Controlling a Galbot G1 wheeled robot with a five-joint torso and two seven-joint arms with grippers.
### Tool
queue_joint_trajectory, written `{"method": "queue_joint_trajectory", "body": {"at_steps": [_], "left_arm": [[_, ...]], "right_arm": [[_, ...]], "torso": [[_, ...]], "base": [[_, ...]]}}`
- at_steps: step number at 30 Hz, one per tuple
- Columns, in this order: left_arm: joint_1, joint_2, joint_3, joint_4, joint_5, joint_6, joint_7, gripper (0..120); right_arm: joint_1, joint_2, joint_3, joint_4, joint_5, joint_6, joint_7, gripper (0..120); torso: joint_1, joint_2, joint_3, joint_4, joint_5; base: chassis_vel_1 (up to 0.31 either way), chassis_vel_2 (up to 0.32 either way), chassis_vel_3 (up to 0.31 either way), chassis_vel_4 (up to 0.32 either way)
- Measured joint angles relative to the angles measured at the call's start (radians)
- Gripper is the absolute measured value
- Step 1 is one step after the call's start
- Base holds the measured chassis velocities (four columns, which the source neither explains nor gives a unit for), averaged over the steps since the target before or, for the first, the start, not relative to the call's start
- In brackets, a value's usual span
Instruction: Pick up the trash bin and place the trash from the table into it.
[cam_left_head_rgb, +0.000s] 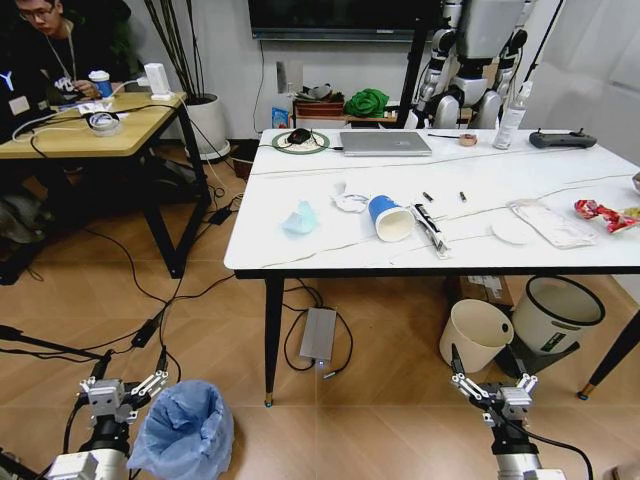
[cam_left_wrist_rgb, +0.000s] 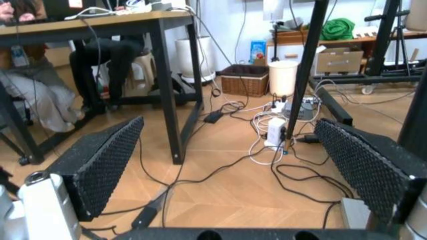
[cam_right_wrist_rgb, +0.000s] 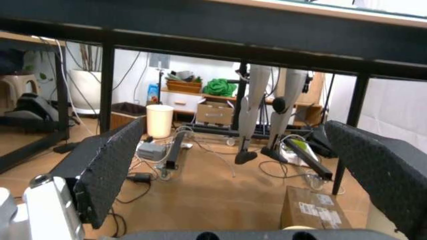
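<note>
The left pincer (cam_left_head_rgb: 122, 392) hangs low over the wooden floor with its fingers spread apart and nothing between them. The trash bin (cam_left_head_rgb: 187, 432) stands on the floor just beside it, toward the robot's right and slightly nearer the robot's base. That makes the left arm much the nearer one, and I judge the coming grasp turns on a short sideways reach to the rim. The bin is small and round, standing upright, its crinkly light-blue bag bulging over the rim.

Up on the white marble-look surface (cam_left_head_rgb: 300, 255), the trash lies scattered: a crumpled bluish tissue (cam_left_head_rgb: 300, 218), a white wad (cam_left_head_rgb: 350, 198), a blue-white paper cup (cam_left_head_rgb: 390, 218) on its side, and a red wrapper (cam_left_head_rgb: 603, 214) farther right.

The right pincer (cam_left_head_rgb: 497, 392) hangs empty, fingers apart, well away from the bin.
</note>
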Motion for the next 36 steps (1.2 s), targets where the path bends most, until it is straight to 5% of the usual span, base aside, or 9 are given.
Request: {"method": "queue_joint_trajectory", "body": {"at_steps": [36], "left_arm": [[0.023,-0.014,-0.024,0.042,-0.024,-0.013,0.016,100]], "right_arm": [[0.013,0.0,-0.007,-0.031,0.004,0.034,0.0,100]], "torso": [[-0.061,-0.155,-0.094,0.0,0.0]], "base": [[0.0,0.0,0.0,0.0]]}}
